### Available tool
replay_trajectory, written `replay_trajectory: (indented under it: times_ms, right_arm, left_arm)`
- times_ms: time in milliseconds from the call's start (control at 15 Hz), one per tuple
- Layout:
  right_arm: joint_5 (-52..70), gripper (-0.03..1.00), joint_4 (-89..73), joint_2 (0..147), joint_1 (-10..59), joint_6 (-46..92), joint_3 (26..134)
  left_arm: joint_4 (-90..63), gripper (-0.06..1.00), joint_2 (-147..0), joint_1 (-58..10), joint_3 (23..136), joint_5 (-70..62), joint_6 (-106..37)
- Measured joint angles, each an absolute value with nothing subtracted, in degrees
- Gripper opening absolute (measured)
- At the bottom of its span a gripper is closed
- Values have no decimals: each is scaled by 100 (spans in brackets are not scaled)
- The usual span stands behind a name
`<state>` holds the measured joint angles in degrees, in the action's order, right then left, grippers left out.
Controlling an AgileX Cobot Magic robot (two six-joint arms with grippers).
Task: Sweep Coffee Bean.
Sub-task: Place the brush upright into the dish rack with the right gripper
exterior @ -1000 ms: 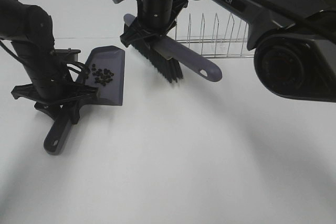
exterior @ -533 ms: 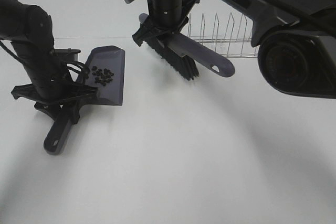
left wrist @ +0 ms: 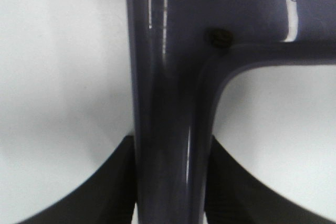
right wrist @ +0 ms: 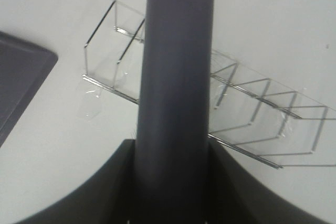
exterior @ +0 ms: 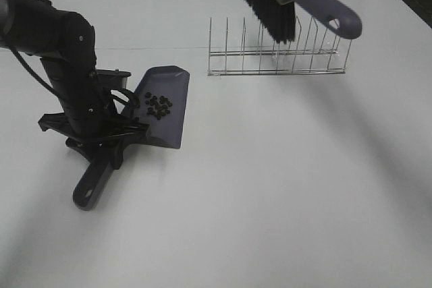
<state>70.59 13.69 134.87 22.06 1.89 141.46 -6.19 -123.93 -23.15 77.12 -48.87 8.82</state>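
The grey dustpan (exterior: 169,109) lies on the white table at the left, and the coffee beans (exterior: 158,104) sit in a small dark cluster on its tray. My left gripper (exterior: 101,145) is shut on the dustpan's handle (left wrist: 168,103), whose end points toward the front. In the left wrist view the gripper (left wrist: 170,182) has its fingers (left wrist: 113,192) pressed against both sides of the handle. The brush (exterior: 290,1) hangs high at the back, bristles down, above the wire rack. My right gripper (right wrist: 176,182) is shut on the brush handle (right wrist: 176,77); it is out of the exterior high view.
A wire dish rack (exterior: 277,55) stands at the back, right of the dustpan, and shows under the brush handle as the rack (right wrist: 252,114). A corner of the dustpan (right wrist: 21,82) shows beside it. The white table (exterior: 283,187) stretches to the front and right.
The brush has risen and moved right, from beside the dustpan to high above the rack; the right arm has left the high view. The dustpan and left gripper sit slightly further right.
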Motion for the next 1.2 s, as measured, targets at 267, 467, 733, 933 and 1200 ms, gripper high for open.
replay_trajectory:
  times_ms: [267, 467, 733, 933, 1200]
  right_arm:
    - [7053, 28, 1358, 12565, 1318, 57, 13006]
    - [7053, 28, 945, 12124, 665, 34, 11912]
    - [7059, 28, 802, 12049, 533, 0, 10806]
    - [6772, 28, 768, 12049, 533, -40, 10302]
    - [6142, 28, 837, 12342, 533, -69, 10250]
  left_arm:
    - [-682, 32, -12393, -2338, 7712, -4893, 888]
    - [-699, 32, -12393, -2338, 7712, -4893, 894]
    - [-705, 32, -12393, -2338, 7712, -4893, 945]
    - [-705, 32, -12393, -2338, 7712, -4893, 945]
    - [-705, 32, -12393, -2355, 7712, -4887, 980]
